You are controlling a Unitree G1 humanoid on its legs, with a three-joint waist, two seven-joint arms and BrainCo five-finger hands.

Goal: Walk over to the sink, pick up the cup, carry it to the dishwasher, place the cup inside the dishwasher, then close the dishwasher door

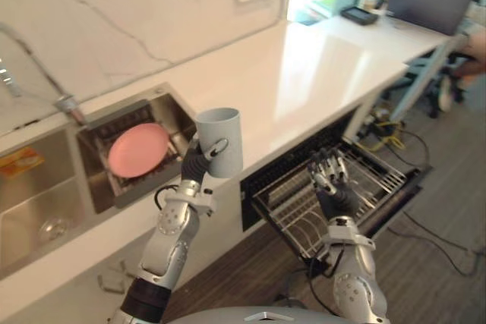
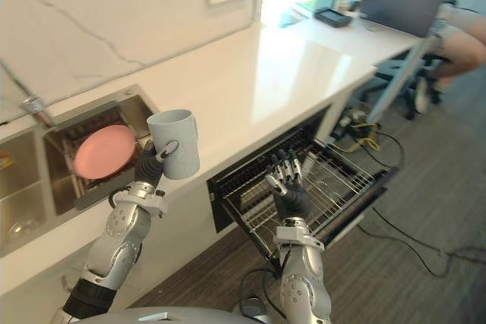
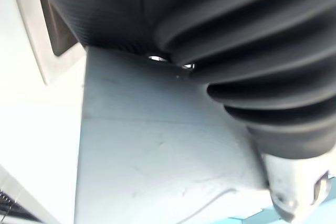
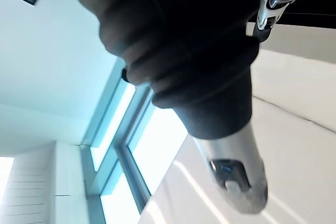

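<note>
Cup [image 1: 220, 140] stood upright in my left hand [image 1: 199, 163], fingers curled round its lower side, raised over the counter edge just to one side of the open dishwasher [image 1: 292, 168]. I judged the carry wanted the cup kept level and swung slowly across to the pulled-out rack [image 1: 383, 176], clearing its wire rim before lowering. My right hand [image 1: 332, 186] hovered over that rack, fingers spread, holding nothing. Above the dishwasher ran the white counter [image 1: 304, 73]. Beyond the cup from it lay the sink [image 1: 89, 165], holding a pink plate [image 1: 138, 149].
</note>
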